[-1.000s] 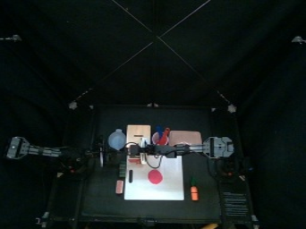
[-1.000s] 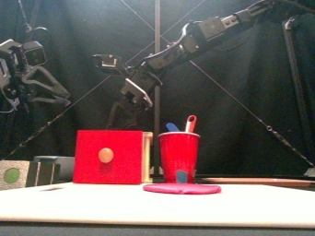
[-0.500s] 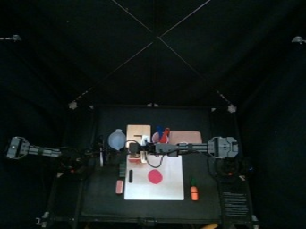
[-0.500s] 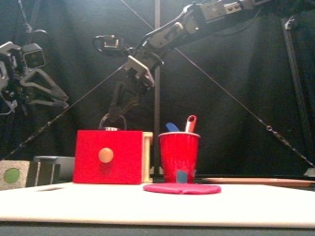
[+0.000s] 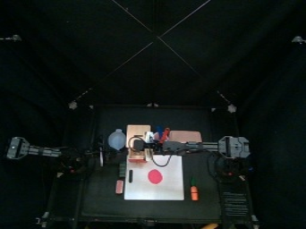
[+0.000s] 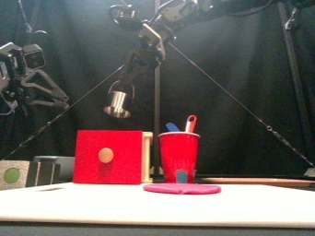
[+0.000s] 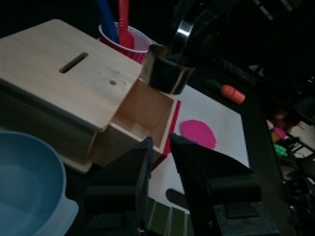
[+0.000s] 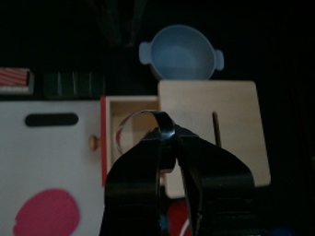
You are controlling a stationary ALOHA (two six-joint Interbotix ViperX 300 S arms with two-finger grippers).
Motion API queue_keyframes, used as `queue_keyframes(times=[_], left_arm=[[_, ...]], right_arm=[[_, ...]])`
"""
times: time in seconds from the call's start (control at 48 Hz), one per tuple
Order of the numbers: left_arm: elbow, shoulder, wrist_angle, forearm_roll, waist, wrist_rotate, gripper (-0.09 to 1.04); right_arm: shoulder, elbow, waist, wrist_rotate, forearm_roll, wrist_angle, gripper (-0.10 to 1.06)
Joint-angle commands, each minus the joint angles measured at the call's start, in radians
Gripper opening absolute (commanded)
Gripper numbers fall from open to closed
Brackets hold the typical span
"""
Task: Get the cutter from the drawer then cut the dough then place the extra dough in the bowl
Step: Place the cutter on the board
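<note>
The right gripper (image 8: 160, 131), grasping the cutter (image 6: 120, 100) by its wire handle, is holding it high above the wooden box (image 6: 110, 159). The left gripper (image 7: 160, 162) is waiting released beside the box. Next, the cutter is needing lowering squarely onto the dough (image 5: 156, 177).

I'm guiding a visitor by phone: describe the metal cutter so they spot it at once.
Find the wooden box with the red front, left of the table's middle. Above it, the round metal cutter dangles by its wire handle from the right gripper. Unlike the red cup and pink dough nearby, it is shiny and airborne.
</note>
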Motion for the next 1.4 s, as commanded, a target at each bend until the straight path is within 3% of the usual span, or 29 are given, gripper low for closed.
queue_keyframes(times=[0.021, 0.208, 0.438, 0.729, 1.021, 1.167, 1.396], left_arm=[[-0.021, 0.002, -0.005, -0.002, 0.009, 0.000, 0.65], [-0.032, 0.002, -0.005, -0.014, 0.035, 0.002, 0.65], [-0.058, 0.002, -0.006, -0.017, 0.120, 0.003, 0.65], [-0.095, 0.002, -0.006, -0.017, 0.169, 0.005, 0.65], [-0.133, 0.002, -0.006, -0.012, 0.222, 0.008, 0.65], [-0.132, 0.003, 0.000, -0.011, 0.230, 0.006, 0.65], [-0.133, 0.002, 0.044, -0.011, 0.233, 0.006, 0.65]], right_arm=[[-0.110, 0.089, 0.018, 0.008, 0.014, -0.002, 0.42], [-0.216, 0.285, 0.057, 0.081, 0.041, -0.006, 0.42], [-0.290, 0.466, 0.107, 0.196, 0.021, -0.014, 0.42], [-0.290, 0.597, 0.169, 0.324, -0.051, -0.066, 0.43], [-0.268, 0.663, 0.206, 0.436, -0.176, -0.161, 0.43], [-0.249, 0.667, 0.221, 0.468, -0.213, -0.172, 0.52], [-0.238, 0.658, 0.235, 0.515, -0.221, -0.175, 0.76]])
